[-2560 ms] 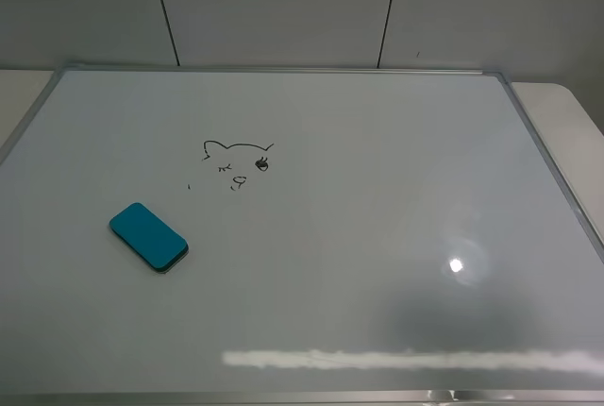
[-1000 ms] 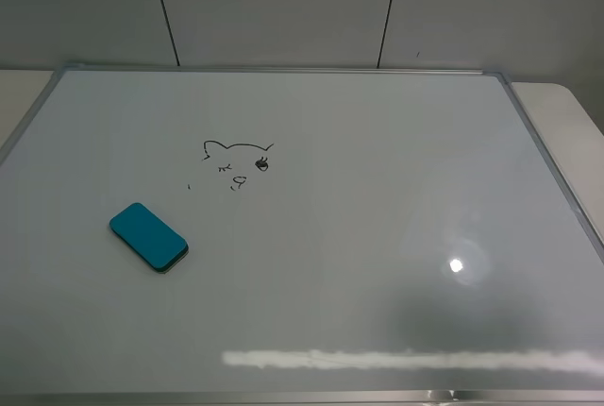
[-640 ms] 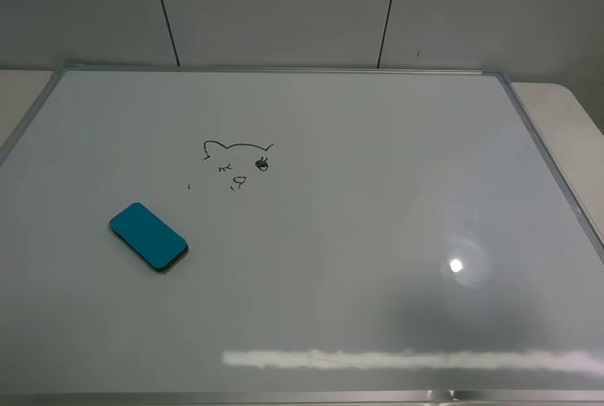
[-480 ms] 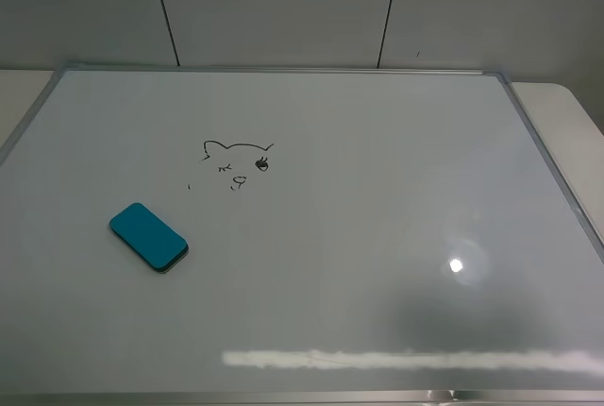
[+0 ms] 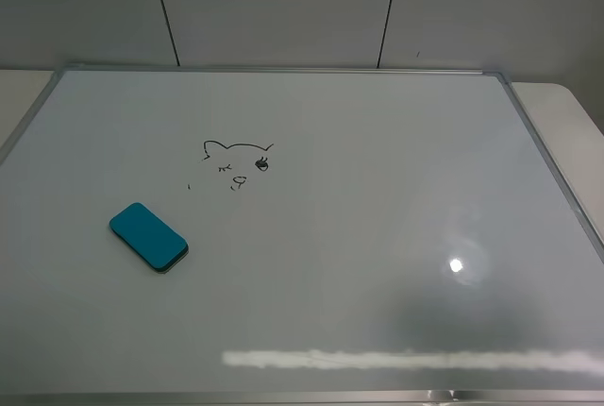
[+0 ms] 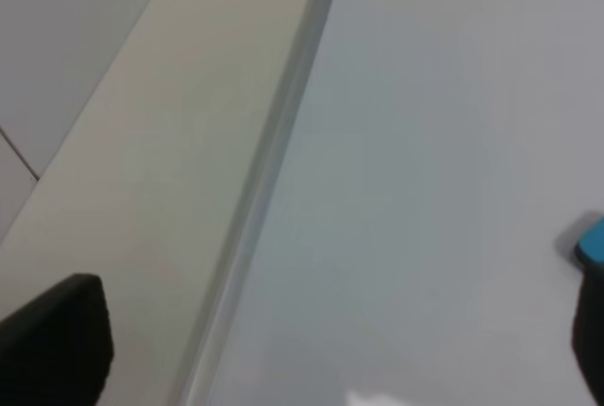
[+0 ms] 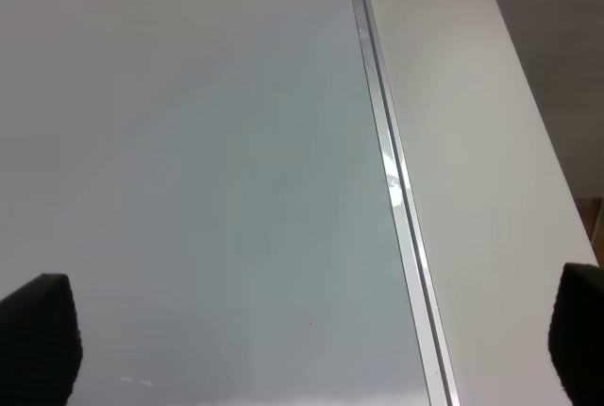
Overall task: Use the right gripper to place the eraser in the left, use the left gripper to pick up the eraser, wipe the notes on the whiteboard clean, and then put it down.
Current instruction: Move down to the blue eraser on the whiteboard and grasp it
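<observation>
The teal eraser (image 5: 148, 236) lies flat on the left part of the whiteboard (image 5: 377, 198), below and left of the notes (image 5: 236, 162), a small black cat-face doodle with stray dots. Neither arm shows in the exterior high view. In the left wrist view my left gripper (image 6: 321, 349) is open and empty over the board's left edge; only its two black fingertips (image 6: 57, 340) show, and a corner of the eraser (image 6: 593, 239) peeks in beside one. In the right wrist view my right gripper (image 7: 302, 340) is open and empty over the board's right edge.
The board's silver frame (image 5: 552, 165) borders a pale table (image 5: 566, 109). The frame also shows in the left wrist view (image 6: 274, 160) and the right wrist view (image 7: 392, 179). A grey panelled wall (image 5: 283, 5) stands behind. A lamp glare (image 5: 457, 265) marks the board.
</observation>
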`<state>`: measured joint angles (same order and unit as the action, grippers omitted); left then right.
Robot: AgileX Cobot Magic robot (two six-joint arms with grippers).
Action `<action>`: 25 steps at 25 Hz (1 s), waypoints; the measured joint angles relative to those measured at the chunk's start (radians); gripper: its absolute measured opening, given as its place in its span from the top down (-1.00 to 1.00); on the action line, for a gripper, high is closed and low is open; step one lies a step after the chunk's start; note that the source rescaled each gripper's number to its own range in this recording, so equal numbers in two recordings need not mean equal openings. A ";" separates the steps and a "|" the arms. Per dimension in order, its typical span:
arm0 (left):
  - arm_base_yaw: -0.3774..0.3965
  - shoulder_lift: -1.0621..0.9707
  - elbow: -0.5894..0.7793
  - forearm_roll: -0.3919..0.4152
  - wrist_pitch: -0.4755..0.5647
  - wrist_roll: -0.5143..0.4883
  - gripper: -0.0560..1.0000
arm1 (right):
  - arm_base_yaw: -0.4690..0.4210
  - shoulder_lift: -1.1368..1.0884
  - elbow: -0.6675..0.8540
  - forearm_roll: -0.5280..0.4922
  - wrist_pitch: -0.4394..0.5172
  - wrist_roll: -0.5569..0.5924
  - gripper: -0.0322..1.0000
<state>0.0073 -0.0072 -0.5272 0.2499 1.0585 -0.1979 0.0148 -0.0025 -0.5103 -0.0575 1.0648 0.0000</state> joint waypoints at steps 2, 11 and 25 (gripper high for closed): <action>0.000 0.000 0.000 -0.005 0.015 -0.012 -0.96 | 0.000 0.000 0.000 0.000 0.000 0.000 -1.00; 0.000 0.000 0.000 -0.036 0.022 -0.023 -0.96 | 0.000 0.000 0.000 0.000 0.000 0.000 -1.00; 0.000 0.303 -0.032 -0.137 0.036 0.028 -0.96 | 0.000 0.000 0.000 0.000 0.000 0.000 -1.00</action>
<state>0.0073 0.2961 -0.5595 0.1128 1.0945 -0.1696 0.0148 -0.0025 -0.5103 -0.0575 1.0648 0.0000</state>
